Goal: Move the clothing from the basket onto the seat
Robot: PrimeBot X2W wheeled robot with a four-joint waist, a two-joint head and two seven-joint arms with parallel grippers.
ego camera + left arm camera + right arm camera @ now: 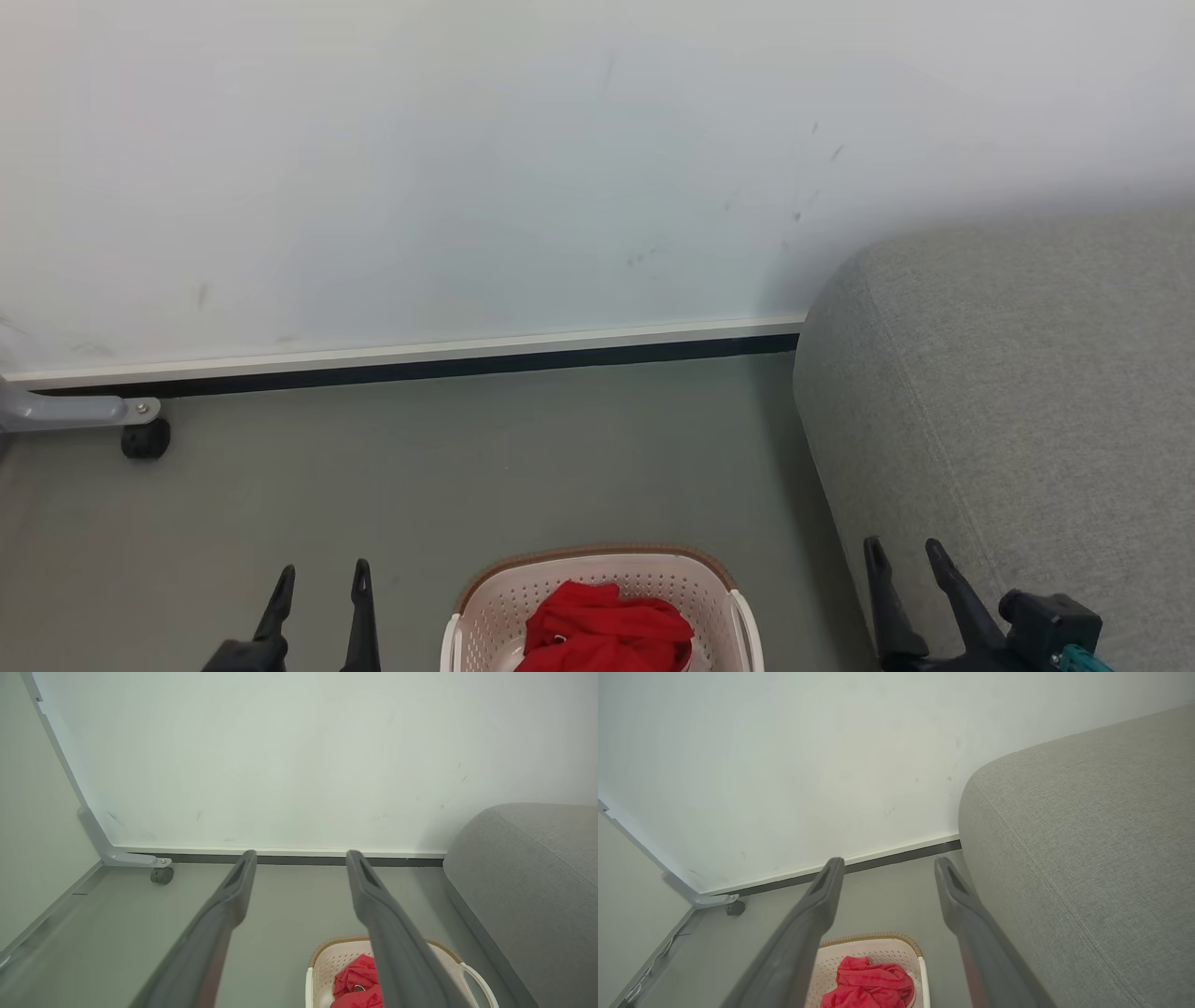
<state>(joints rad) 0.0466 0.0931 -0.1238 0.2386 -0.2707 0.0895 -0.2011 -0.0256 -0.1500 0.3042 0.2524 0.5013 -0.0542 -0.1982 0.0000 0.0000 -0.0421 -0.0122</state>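
- The left gripper [323,583] has its two fingers spread apart and holds nothing. The right gripper [904,560] is the same, wide and empty.
- The clothing [607,625] lies as a crumpled red heap inside the basket [495,607], between both grippers. It is to the right of the left one, to the left of the right one, and lower than the fingertips of both.
- In the left wrist view the heap sits under that gripper's right finger. In the right wrist view it sits low between the two fingers.
- The heap has no clear long axis; it is only somewhat wider from side to side.
- I judge that neither arm is clearly nearer, but the right gripper points more directly at the heap, so it would mainly need to go down.
- The seat [1008,392] rises just beside the right gripper, on its right side and beyond it, well apart from the left gripper. The basket stands near the seat, with a strip of floor [467,448] between them.
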